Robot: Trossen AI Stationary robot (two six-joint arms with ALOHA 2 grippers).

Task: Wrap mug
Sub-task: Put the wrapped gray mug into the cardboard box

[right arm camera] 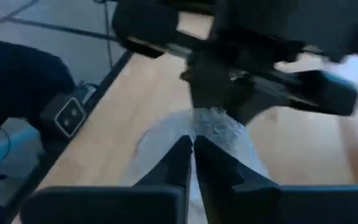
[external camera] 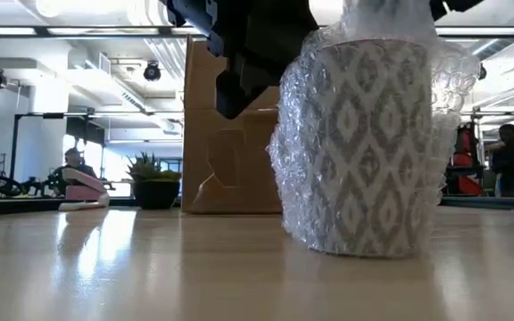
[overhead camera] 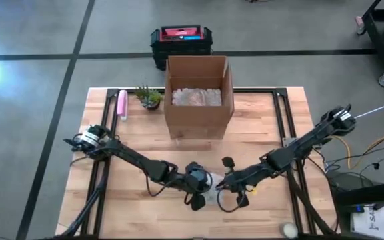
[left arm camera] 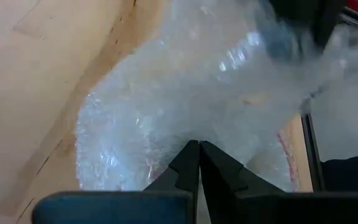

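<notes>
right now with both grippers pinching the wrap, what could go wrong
The left gripper and right gripper are both shut on the bubble wrap, not on the mug itself. A pull could tear the wrap or tip the upright mug. The wrap looks loose at its top, so it may spring open once released.

Left arm reaching from frame left toward lower centre, left pincer [overhead camera: 201, 183] low, fingers [left arm camera: 188, 163] pressed together, right arm reaching from right edge toward lower centre, right pincer [overhead camera: 223, 183] low, fingers [right arm camera: 182, 155] closed, both pincers nearly meeting
</notes>
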